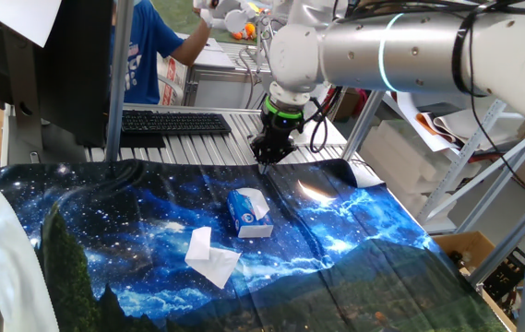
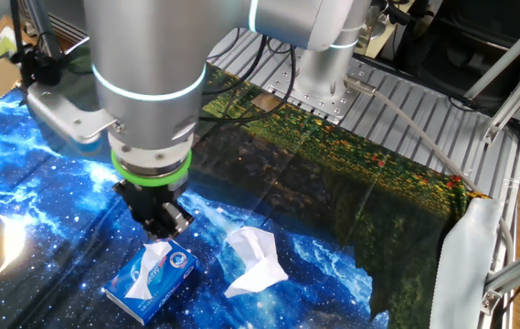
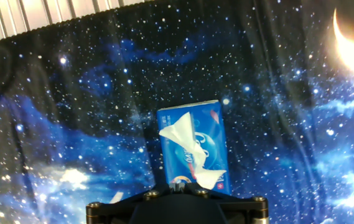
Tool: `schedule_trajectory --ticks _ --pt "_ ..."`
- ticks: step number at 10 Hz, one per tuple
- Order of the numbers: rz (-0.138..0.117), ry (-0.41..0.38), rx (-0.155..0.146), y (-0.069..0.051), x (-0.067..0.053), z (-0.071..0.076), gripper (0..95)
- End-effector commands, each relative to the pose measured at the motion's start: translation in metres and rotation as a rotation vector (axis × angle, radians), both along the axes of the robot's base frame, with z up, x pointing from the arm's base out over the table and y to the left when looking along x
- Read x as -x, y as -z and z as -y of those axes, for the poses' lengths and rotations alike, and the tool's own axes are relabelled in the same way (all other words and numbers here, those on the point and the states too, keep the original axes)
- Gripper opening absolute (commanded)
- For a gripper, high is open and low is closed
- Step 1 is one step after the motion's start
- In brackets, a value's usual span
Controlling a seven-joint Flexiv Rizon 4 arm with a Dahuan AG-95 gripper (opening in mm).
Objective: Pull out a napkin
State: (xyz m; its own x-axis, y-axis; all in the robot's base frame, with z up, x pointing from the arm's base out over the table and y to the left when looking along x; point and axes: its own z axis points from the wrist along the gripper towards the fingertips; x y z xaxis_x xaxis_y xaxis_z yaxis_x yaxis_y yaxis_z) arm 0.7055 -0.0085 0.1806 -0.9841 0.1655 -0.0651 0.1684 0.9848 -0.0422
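The creased white paper napkin [image 3: 186, 146] sticks out of the small blue-and-white tissue box [image 3: 209, 132] on the tabletop; the black end effector [image 2: 157, 219] hovers above, grip unclear. Pinching could lift the light box.

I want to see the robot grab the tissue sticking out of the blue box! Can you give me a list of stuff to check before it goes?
1. Napkin sticks up out of the tissue box so it can be grabbed: ok.
2. End effector is above the box, not touching it: ok.
3. End effector is open wide enough for the napkin: cannot tell, the fingers are mostly out of the hand view.
4. Loose tissue lies beside the box, out of the way: ok.
5. Box lies flat on the starry cloth: ok.
6. Box will stay put when pulled: cannot tell.
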Motion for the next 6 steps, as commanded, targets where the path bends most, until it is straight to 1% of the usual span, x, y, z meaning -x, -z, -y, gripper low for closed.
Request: schedule_trajectory --ticks 1,2,3,4,5,6 --pt "0.035 0.106 0.087 0.0041 -0.0056 -0.0057 0.0" --pt "0.031 0.097 0.071 0.0052 -0.0073 -0.0064 0.0" --pt "0.024 0.092 0.053 0.0056 -0.0082 -0.0064 19.0" --pt "0.021 0.084 0.049 0.0056 -0.0083 -0.0062 19.0" --pt "0.017 0.079 0.030 0.0060 -0.0086 -0.0058 19.0" --pt "0.017 0.075 0.020 0.0061 -0.0088 -0.0056 19.0"
